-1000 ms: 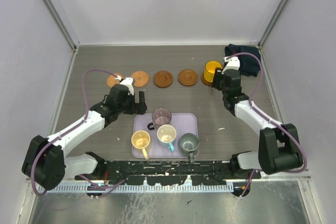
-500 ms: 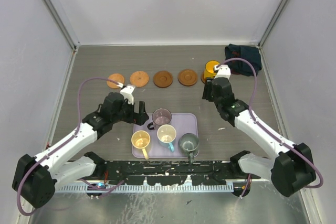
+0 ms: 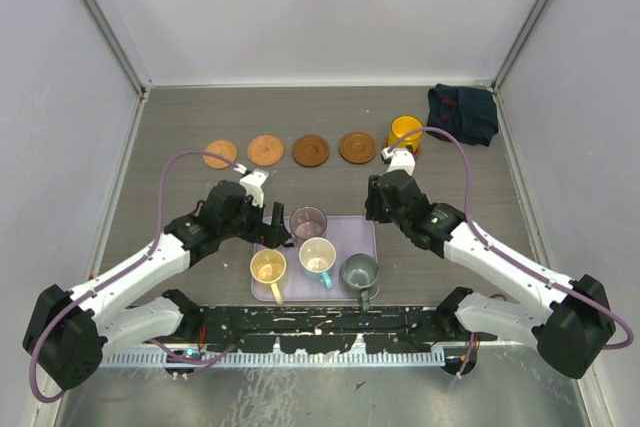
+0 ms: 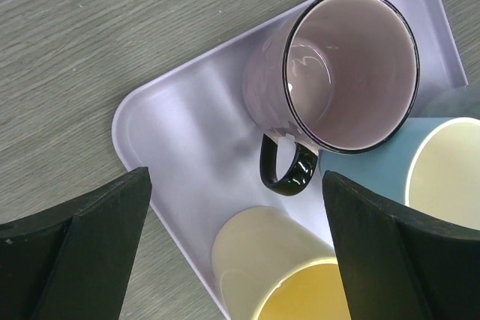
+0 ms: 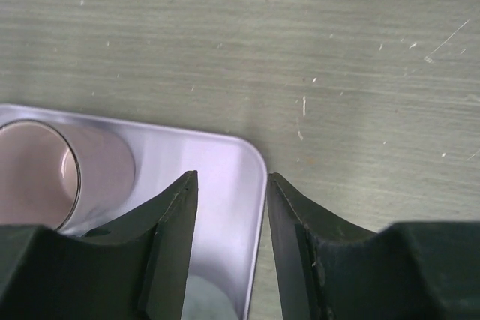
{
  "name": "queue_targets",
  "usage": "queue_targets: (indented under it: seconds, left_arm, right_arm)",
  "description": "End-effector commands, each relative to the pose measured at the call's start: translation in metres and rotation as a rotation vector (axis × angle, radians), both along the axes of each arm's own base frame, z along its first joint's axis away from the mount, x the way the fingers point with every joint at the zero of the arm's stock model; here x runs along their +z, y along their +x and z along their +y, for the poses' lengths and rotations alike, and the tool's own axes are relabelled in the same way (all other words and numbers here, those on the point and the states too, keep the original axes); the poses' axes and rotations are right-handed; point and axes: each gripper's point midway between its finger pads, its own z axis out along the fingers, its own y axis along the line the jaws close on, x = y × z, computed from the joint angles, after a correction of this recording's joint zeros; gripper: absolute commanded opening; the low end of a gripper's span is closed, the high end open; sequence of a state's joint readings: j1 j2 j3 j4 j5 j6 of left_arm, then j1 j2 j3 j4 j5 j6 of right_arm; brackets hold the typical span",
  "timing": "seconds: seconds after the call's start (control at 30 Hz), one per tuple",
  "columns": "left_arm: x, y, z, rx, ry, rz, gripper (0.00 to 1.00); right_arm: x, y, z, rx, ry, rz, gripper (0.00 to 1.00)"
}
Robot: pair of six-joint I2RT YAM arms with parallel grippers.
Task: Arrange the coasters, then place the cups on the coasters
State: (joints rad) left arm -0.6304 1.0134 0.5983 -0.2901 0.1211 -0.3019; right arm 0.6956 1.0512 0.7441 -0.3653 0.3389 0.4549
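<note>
Several brown coasters [image 3: 311, 150] lie in a row at the back. At the row's right end stands the yellow-orange cup [image 3: 405, 132]. The lavender tray [image 3: 365, 232] holds the purple cup [image 3: 308, 221], the cream-yellow cup [image 3: 268, 267], the white cup with a blue handle [image 3: 318, 255] and the grey-green cup [image 3: 359, 272]. My left gripper [image 4: 235, 185] hangs wide open above the tray, by the purple cup's black handle [image 4: 287, 171] and the cream-yellow cup [image 4: 262, 249]. My right gripper [image 5: 231, 179] is open over the tray's far right corner [image 5: 251, 157], with nothing between its fingers.
A dark folded cloth [image 3: 462, 112] lies in the back right corner. White walls close the table in on three sides. The arm bases and a black rail [image 3: 320, 322] run along the near edge.
My right arm has drawn back from the yellow-orange cup, which stays at the row's end, and swung left over the tray's corner. My left arm has come nearer, just left of the purple cup.
</note>
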Motion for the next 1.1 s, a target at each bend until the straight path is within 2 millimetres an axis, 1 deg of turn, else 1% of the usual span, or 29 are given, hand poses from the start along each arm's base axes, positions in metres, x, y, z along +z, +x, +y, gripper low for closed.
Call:
queue_targets:
  seconds: [0.0,0.07,0.1,0.27,0.4,0.5,0.67,0.77,0.93,1.07]
  left_arm:
    - [0.018,0.003,-0.01,-0.021,-0.042,-0.034,0.98]
    - [0.024,0.006,-0.01,-0.01,-0.051,-0.05,0.98]
    - [0.027,0.007,-0.009,-0.001,-0.052,-0.06,0.98]
    - [0.037,0.015,-0.006,0.039,-0.055,-0.095,0.98]
    - [0.038,0.019,-0.005,0.052,-0.041,-0.093,0.98]
    - [0.036,0.021,-0.006,0.057,-0.03,-0.082,0.98]
    - [0.036,0.022,-0.003,0.088,-0.033,-0.084,0.98]
    - [0.035,0.023,0.001,0.104,-0.026,-0.093,0.98]
    - [0.034,0.023,0.005,0.109,-0.006,-0.096,0.98]
    - [0.033,0.023,0.006,0.11,0.005,-0.097,0.98]
  right_arm:
    - [0.017,-0.016,0.013,0.018,0.05,0.019,0.47]
    - [0.015,-0.031,0.015,0.041,0.043,0.048,0.47]
    - [0.012,-0.041,0.014,0.049,0.031,0.074,0.48]
    - [0.014,-0.082,0.011,0.064,0.083,0.12,0.5]
    - [0.013,-0.104,0.009,0.09,0.133,0.163,0.53]
    - [0.008,-0.115,0.008,0.112,0.124,0.213,0.55]
    - [-0.01,-0.126,0.007,0.141,0.027,0.295,0.54]
    - [-0.019,-0.129,0.008,0.154,-0.019,0.318,0.52]
    - [-0.034,-0.129,0.011,0.153,-0.065,0.339,0.47]
    - [-0.042,-0.123,0.01,0.123,-0.087,0.324,0.4]
